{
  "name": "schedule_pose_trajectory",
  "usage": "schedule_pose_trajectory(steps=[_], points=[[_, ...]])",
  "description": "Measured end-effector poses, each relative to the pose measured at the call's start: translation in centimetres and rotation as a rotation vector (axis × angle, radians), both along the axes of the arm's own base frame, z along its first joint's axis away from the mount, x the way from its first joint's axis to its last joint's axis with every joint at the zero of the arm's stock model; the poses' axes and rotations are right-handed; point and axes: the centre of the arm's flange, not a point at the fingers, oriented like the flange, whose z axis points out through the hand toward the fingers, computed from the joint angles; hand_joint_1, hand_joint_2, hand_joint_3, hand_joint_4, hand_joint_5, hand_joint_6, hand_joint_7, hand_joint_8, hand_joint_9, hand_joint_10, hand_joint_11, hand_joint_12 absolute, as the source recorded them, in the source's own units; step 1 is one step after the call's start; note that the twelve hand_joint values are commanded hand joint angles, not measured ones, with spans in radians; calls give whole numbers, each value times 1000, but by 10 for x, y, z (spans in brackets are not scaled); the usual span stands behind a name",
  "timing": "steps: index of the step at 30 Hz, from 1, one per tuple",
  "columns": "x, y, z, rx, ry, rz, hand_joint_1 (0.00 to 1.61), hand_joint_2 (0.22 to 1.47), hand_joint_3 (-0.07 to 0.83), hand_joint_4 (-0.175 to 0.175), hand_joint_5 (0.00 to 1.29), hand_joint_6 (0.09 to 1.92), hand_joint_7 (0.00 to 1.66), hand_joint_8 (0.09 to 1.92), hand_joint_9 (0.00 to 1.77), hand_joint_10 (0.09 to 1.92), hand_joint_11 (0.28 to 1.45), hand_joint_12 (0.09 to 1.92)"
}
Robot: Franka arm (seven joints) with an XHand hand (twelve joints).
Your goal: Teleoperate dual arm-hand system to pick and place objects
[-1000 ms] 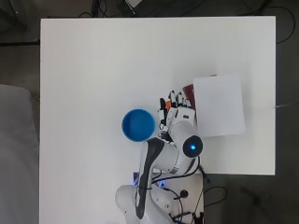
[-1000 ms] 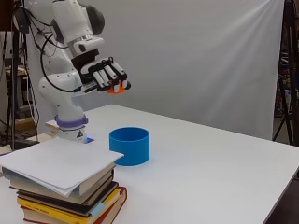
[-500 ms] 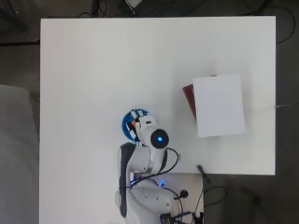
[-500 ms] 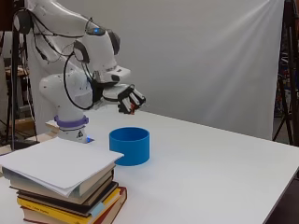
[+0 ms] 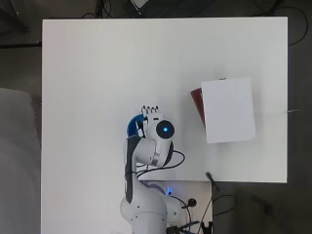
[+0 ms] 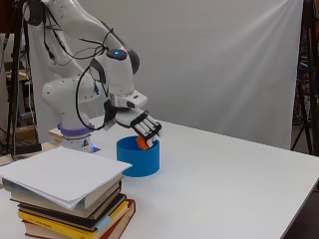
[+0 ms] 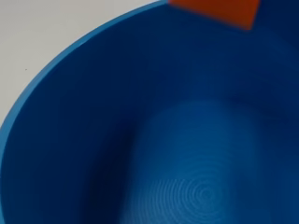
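I have swung the arm away from the stack of books topped with a white sheet (image 6: 60, 191) and across to the round blue plastic bowl (image 6: 138, 158); a second ago the robot hand (image 6: 138, 123) was up near the stack, and now it sits right over the bowl's mouth, lowered close to the rim. The fingers (image 6: 149, 128) are curled round a small orange block (image 6: 142, 143), which pokes out beneath them just inside the bowl's opening. From the wrist I look straight into the blue interior (image 7: 154, 140), which holds nothing, with a corner of the orange block (image 7: 215, 11) at the frame's edge. From above, the arm hides most of the bowl (image 5: 131, 127) on the white worktop (image 5: 97, 73). I judge the carry is done and the release is next: I should ease the fingers apart so the block drops inside
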Motion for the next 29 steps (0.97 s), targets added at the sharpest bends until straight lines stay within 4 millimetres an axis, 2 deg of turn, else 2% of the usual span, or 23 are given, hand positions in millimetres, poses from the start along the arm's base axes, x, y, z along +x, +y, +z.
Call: schedule_pose_trajectory(steps=[1,2,3,5,8,10,12,17,19,24,26,29], points=[[5,-1,0,-4,1,-23,338,1053,-10,-62,91,261,141,289,264,347,455,181],[8,-2,0,-10,7,-45,202,995,-6,-51,48,128,124,146,266,194,452,91],[10,-1,0,-24,11,-68,114,963,-3,-31,54,87,155,87,307,109,457,87],[15,4,6,-74,-1,-106,32,931,-4,8,86,87,200,87,357,87,462,87],[19,13,29,-152,-75,-124,24,899,-3,67,181,87,328,87,466,87,500,87],[19,15,53,-159,-137,-132,18,890,-2,94,240,87,381,87,496,87,514,87],[19,16,86,-150,-206,-145,20,888,-1,108,316,87,445,87,547,87,523,87],[27,13,179,-133,-327,-152,165,932,12,115,386,87,517,87,625,87,531,87],[29,10,209,-116,-339,-159,241,964,8,117,419,87,560,87,659,87,527,87],[6,-6,256,-58,-381,-168,315,1000,2,106,508,87,698,87,784,87,557,87],[2,-8,268,-52,-387,-146,331,995,-1,95,480,87,662,87,756,87,543,87],[8,-4,274,-95,-363,-139,340,988,-3,81,434,87,585,87,686,87,508,87]])
